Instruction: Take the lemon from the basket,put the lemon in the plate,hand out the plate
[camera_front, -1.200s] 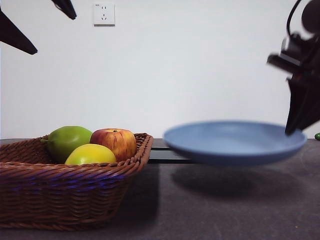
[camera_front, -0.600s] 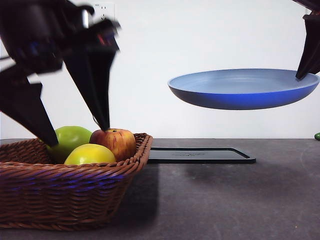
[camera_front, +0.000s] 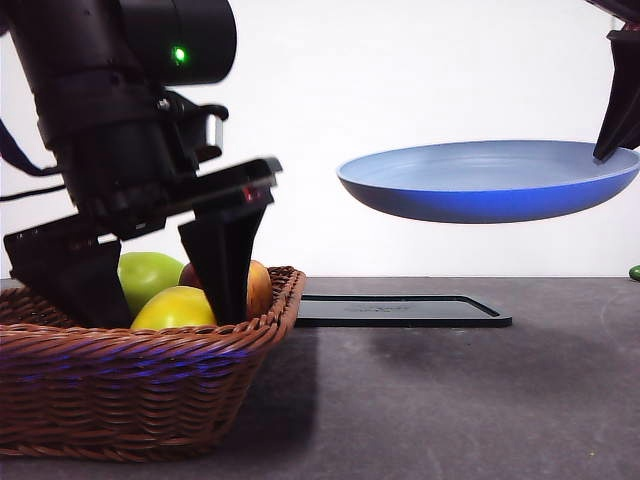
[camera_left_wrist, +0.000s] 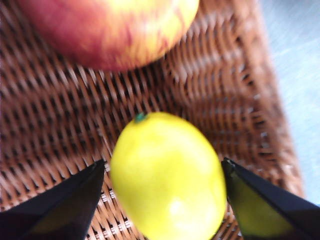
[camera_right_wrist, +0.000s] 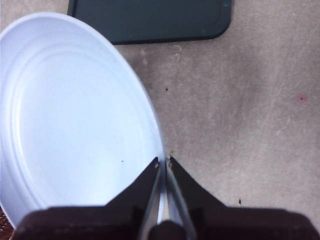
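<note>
The yellow lemon (camera_front: 174, 308) lies in the brown wicker basket (camera_front: 130, 385) at the left, in front of a green fruit (camera_front: 152, 277) and a red-yellow apple (camera_front: 259, 288). My left gripper (camera_front: 150, 300) is down in the basket, open, one jaw on each side of the lemon (camera_left_wrist: 167, 177), just off its skin. My right gripper (camera_right_wrist: 163, 163) is shut on the rim of the grey-blue plate (camera_front: 488, 180) and holds it level in the air at the right, well above the table. The plate (camera_right_wrist: 70, 115) is empty.
A flat black tray (camera_front: 400, 310) lies on the dark table behind the basket, under the lifted plate. A small green thing (camera_front: 634, 272) sits at the far right edge. A white wall stands behind.
My left arm has come down from above into the basket and its jaws now straddle the lemon. The plate was lifted off the table a second ago and now hangs still.
</note>
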